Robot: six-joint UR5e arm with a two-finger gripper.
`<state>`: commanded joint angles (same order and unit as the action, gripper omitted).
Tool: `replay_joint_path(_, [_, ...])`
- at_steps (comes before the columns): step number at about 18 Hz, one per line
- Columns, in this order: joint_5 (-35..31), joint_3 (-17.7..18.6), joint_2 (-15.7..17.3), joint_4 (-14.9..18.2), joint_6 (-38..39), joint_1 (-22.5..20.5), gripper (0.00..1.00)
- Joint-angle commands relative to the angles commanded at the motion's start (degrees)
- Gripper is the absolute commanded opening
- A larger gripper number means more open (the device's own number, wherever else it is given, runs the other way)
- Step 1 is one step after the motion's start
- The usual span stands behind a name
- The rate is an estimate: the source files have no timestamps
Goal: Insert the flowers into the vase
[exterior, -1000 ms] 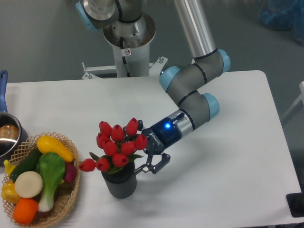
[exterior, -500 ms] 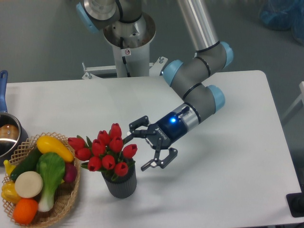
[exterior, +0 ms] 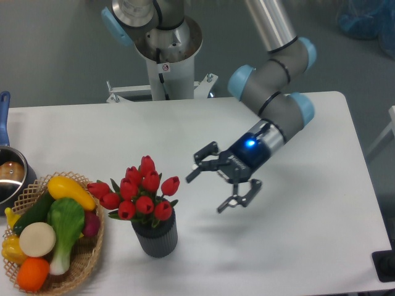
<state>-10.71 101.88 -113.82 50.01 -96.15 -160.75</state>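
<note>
The bunch of red tulip buds with green leaves (exterior: 139, 192) stood in the short dark grey ribbed vase (exterior: 155, 236), leaning a touch left toward the woven wicker basket of toy vegetables (exterior: 86, 259). The vase sat near the front edge of the white table (exterior: 321, 246), and open tabletop stretched away to its right. The black two-finger gripper (exterior: 205, 189) hung up and right of the vase, jaws spread wide, holding nothing. Half a second before, it had hovered just beside the blooms; now it had pulled back clear, with bare table between it and the vase. At the far left edge, the steel pot with a blue handle (exterior: 8, 174) stood beyond the basket.
</note>
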Motion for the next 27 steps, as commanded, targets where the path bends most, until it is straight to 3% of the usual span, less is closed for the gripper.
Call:
replay_joint_path(4, [-10.8, -6.1, 2.6, 0.0, 3.6, -0.5, 1.00])
replay_joint_path(7, [-17.1, -8.5, 5.6, -0.1, 7.1, -1.2, 1.00])
replay_joint_path(9, [-23.4, -8.1, 9.5, 0.3, 7.6, -3.0, 1.00])
replay_joint_path(14, [-46.6, -6.6, 16.6, 1.0, 8.8, -3.6, 1.00])
replay_joint_path(18, [-58.1, -4.8, 21.2, 1.3, 16.3, -3.8, 1.00])
replay_joint_path(23, [-68.7, -4.1, 23.6, 5.4, 15.6, -3.5, 1.00])
replay_joint_path(27, [-73.0, -4.3, 24.4, 10.4, 5.1, -4.0, 1.00])
